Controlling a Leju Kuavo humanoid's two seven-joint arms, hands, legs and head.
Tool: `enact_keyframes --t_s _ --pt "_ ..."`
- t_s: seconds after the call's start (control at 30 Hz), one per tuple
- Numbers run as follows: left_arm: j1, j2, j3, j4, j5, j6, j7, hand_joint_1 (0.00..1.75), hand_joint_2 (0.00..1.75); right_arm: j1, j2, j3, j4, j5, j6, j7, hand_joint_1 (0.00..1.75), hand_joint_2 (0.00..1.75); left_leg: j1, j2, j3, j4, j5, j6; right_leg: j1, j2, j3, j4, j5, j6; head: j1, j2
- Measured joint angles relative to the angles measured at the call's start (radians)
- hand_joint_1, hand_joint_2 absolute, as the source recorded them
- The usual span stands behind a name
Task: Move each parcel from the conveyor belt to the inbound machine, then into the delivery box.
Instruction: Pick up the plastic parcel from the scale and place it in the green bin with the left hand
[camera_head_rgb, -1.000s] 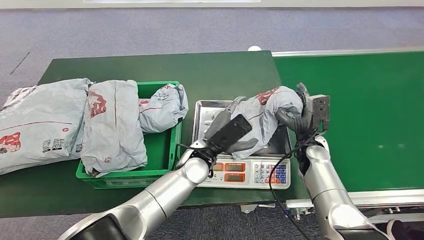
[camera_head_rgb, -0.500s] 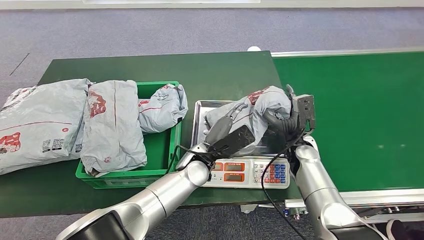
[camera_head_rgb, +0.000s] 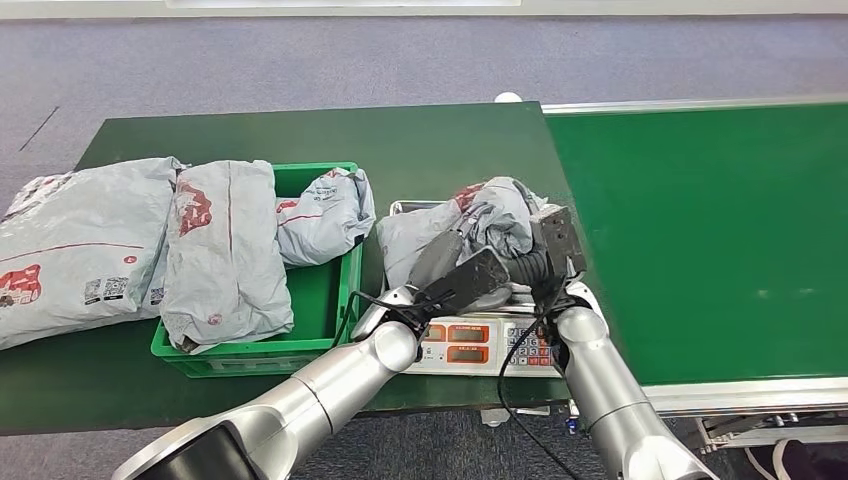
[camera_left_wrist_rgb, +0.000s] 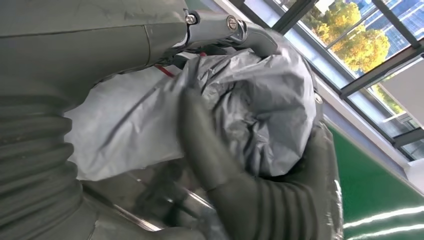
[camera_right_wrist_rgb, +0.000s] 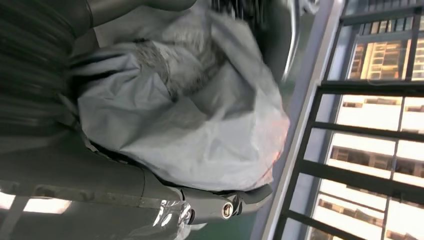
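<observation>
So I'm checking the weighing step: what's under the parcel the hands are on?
The scale's steel tray, its edge showing beside the parcel. The tray's middle is covered.

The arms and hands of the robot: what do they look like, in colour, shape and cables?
Both arms are smooth silver tubes with rounded joints. The left hand and right hand are dark grey, with ribbed grey covers at the wrists. Thin black cables loop loose beside each wrist.

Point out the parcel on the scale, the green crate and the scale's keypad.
Parcel (camera_head_rgb: 470, 222): head view, on its crumpled grey top.
Green crate (camera_head_rgb: 318, 300): head view, on its bare green floor.
Scale keypad (camera_head_rgb: 527, 347): head view, on the coloured buttons at the front panel.
</observation>
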Motion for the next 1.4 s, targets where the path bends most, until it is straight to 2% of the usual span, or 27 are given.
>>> enact_keyframes --t_s 0.2,0.43,0.77,0.9,1.13,1.3,1.4 --pt "0.0 0.0 0.023 0.006 -0.028 0.013 -0.012 0.0 1.75 0.03 0.009 0.021 -0.111 -0.012 0.075 0.02 0.0 1.75 0.0 0.0 0.0 0.0 0.0 0.0 0.0 0.0 0.0 0.0 0.0 0.0 0.0 0.0" --pt "-0.011 0.0 0.029 0.032 -0.109 0.048 0.025 0.0 1.75 0.032 -0.001 0.015 -0.127 -0.099 0.179 0.001 0.0 1.75 0.0 0.0 0.0 0.0 0.0 0.0 0.0 0.0 0.001 0.0 0.0 0.0 0.0 0.0" --pt "-0.017 0.001 0.032 0.064 -0.123 0.049 0.029 0.0 1.75 0.022 -0.004 0.013 -0.125 -0.11 0.196 -0.008 0.0 1.75 0.0 0.0 0.0 0.0 0.0 0.0 0.0 0.0 0.0 0.0 0.0 0.0 0.0 0.0" --pt "-0.018 0.001 0.033 0.071 -0.14 0.051 0.038 1.72 1.75 0.02 -0.004 0.013 -0.124 -0.112 0.199 -0.011 0.0 1.75 0.0 0.0 0.0 0.0 0.0 0.0 0.0 0.0 0.001 0.0 0.0 0.0 0.0 0.0" --pt "-0.021 0.007 0.052 0.093 -0.292 0.06 0.096 1.75 1.75 0.004 -0.016 0.009 -0.11 -0.17 0.246 -0.054 0.0 1.75 0.0 0.0 0.0 0.0 0.0 0.0 0.0 0.0 0.001 0.0 0.0 0.0 0.0 0.0" --pt "-0.021 0.008 0.061 0.105 -0.329 0.059 0.101 1.75 1.75 -0.003 -0.043 -0.021 -0.106 -0.249 0.299 -0.072 0.0 1.75 0.0 -0.001 0.0 0.0 0.0 0.0 0.0 -0.001 0.001 0.0 0.0 0.0 0.0 0.0" --pt "-0.02 0.008 0.066 0.109 -0.341 0.058 0.097 1.75 1.75 -0.006 -0.062 -0.043 -0.099 -0.281 0.296 -0.094 0.0 1.75 0.0 -0.001 0.0 0.001 0.0 0.0 0.0 -0.001 0.001 0.0 0.0 0.0 0.0 0.0"
